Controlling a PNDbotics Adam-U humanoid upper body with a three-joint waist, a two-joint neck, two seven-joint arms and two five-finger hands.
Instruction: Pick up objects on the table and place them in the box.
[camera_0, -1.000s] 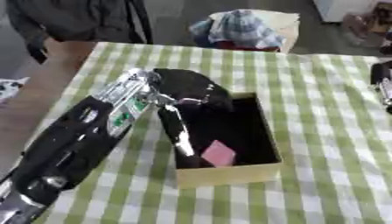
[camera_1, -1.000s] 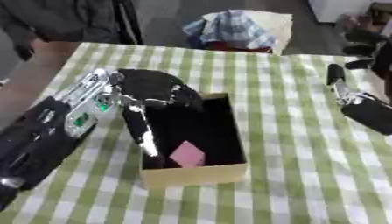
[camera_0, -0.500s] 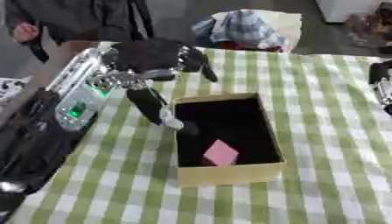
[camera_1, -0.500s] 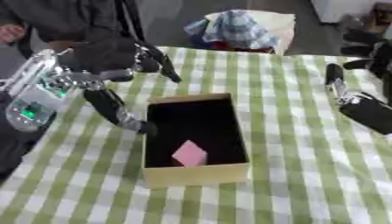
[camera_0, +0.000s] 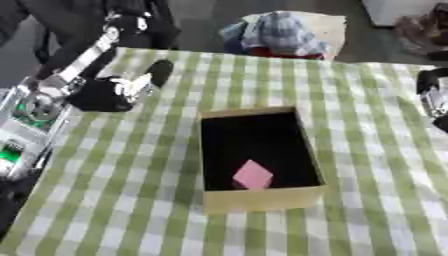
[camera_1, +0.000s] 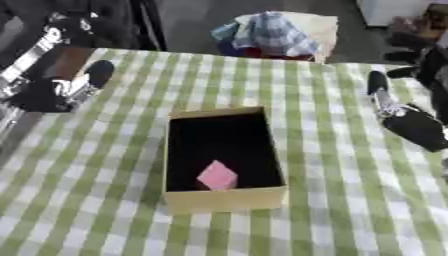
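A pink piece (camera_0: 253, 175) lies on the dark floor of the box (camera_0: 259, 199), near its front wall and a little left of the middle. The box is an open tan carton that stands in the middle of the table (camera_0: 367, 165), which is covered by a green and white checked cloth. Nothing lies over its opening.

The left hand (camera_0: 112, 92) hangs over the cloth well to the left of the box, near the table's far left edge. One dark finger points up and away; the rest of the hand is a dark blur, so how far the fingers are spread cannot be told, and no object shows in it. The right hand (camera_1: 404, 120) is held up above the table's right side, apart from the box, one finger raised, the others loose, holding nothing.

Behind the far edge of the table sits a heap of checked cloth (camera_0: 278, 32) on a pale seat.

Half a second ago the left hand was just beside the box's far left corner; it has since drawn back to the left. The pink piece and the box have not shifted.
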